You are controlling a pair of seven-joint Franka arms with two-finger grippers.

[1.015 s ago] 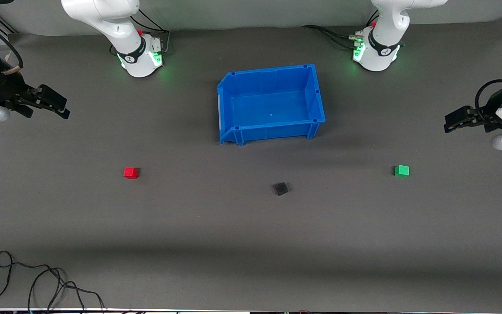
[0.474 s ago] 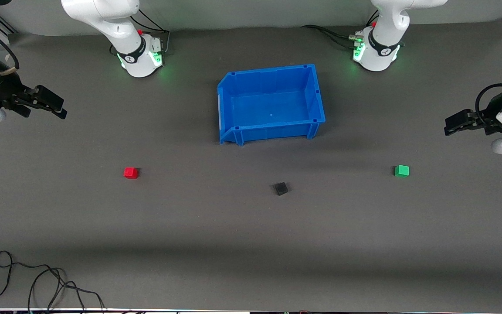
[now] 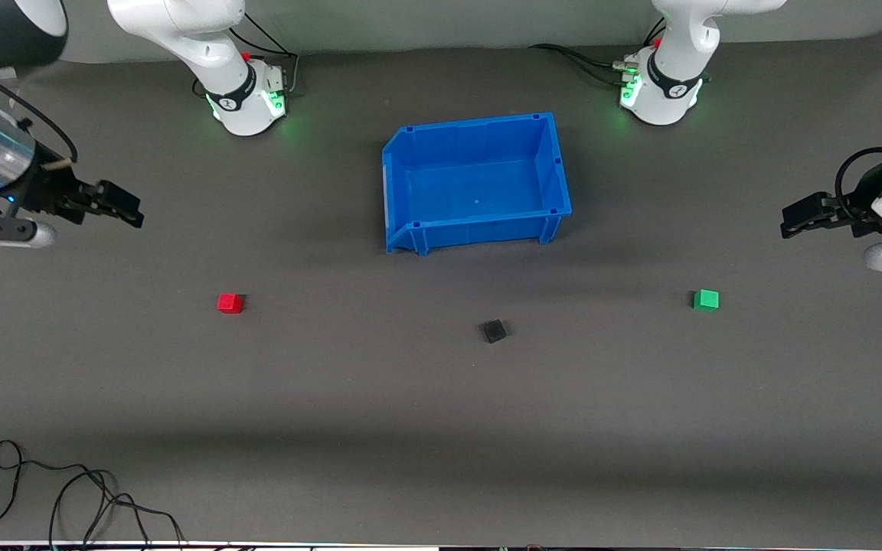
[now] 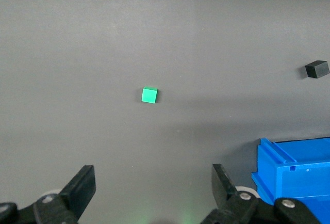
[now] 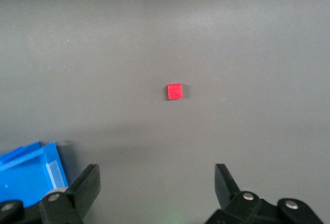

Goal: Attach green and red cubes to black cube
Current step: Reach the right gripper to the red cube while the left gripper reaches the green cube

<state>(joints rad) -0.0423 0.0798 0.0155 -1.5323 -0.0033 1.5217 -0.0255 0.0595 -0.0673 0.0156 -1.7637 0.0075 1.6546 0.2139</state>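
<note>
The red cube [image 3: 230, 303] lies on the mat toward the right arm's end; it also shows in the right wrist view [image 5: 175, 91]. The green cube [image 3: 706, 299] lies toward the left arm's end and shows in the left wrist view [image 4: 149, 95]. The black cube [image 3: 494, 330] sits between them, nearer the front camera than the blue bin, and shows in the left wrist view [image 4: 316, 69]. My right gripper [image 3: 129, 211] hangs open and empty above the mat, away from the red cube. My left gripper [image 3: 792, 218] hangs open and empty above the mat, away from the green cube.
An empty blue bin [image 3: 410, 227] stands mid-table between the two arm bases. A loose black cable [image 3: 66, 490] lies at the near corner at the right arm's end. The grey mat covers the whole table.
My right gripper has swung toward the middle of the table and lower in the front view. My left gripper has barely moved. The cubes have stayed put.
</note>
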